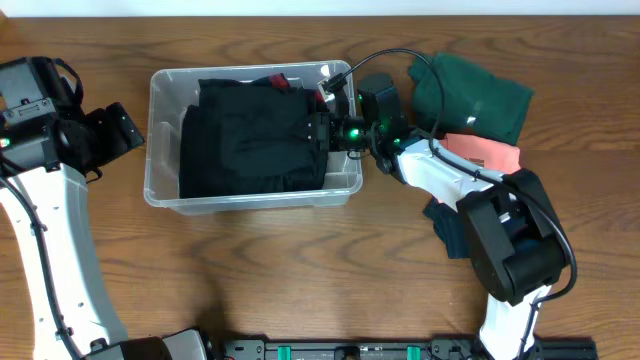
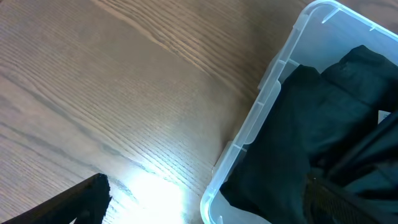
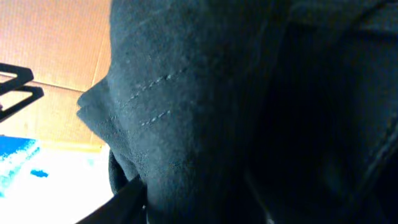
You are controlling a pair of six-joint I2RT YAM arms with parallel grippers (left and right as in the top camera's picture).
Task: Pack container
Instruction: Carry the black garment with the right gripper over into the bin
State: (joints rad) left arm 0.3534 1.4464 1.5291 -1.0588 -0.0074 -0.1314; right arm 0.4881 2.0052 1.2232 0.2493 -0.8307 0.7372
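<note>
Overhead: right fingers (image 1: 320, 128) are prob. settling black clothes (image 1: 250, 140) into bin (image 1: 163, 130); can't tell if spread. Left fingers (image 2: 78, 200) are hanging spread & empty. Next: prob. fetching green shirt (image 1: 470, 95).

Overhead: even, fairly bright light from above. Soft, short shadows below container (image 1: 160, 190) front wall. Green indicator light (image 1: 352, 131) glows by its right wall. Black garment (image 1: 250, 140) reads as near-featureless mass, folds barely separable.

Left wrist: counter (image 2: 93, 74) grain sharp. Blown-out white glare patch low centre. Clear rim catches pale highlights.

Right wrist: dim. Dark fabric (image 3: 217, 112) fills lens, soft focus, stitching faintly legible. Background lower left overexposed, washed to white-blue.
</note>
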